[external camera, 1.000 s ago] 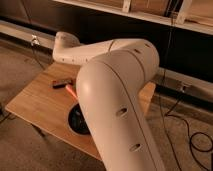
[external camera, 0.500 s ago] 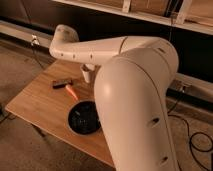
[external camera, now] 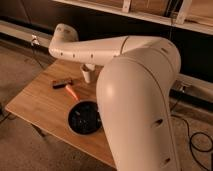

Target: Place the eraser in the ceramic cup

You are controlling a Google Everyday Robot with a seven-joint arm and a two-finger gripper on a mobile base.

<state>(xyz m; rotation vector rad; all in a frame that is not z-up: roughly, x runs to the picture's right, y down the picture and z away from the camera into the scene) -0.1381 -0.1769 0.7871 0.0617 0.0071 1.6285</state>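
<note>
Wooden worktop (external camera: 40, 107) bears the eraser (external camera: 62, 83) lying flat and untouched near the far edge, with the ceramic cup (external camera: 87, 76) upright close beside it, under the white arm (external camera: 95, 50). In the camera view the pincer is out of sight, so I cannot tell where it is or whether it is spread. The reach looks to be the step in hand; next the pincer must descend over the eraser and pinch it.
</note>
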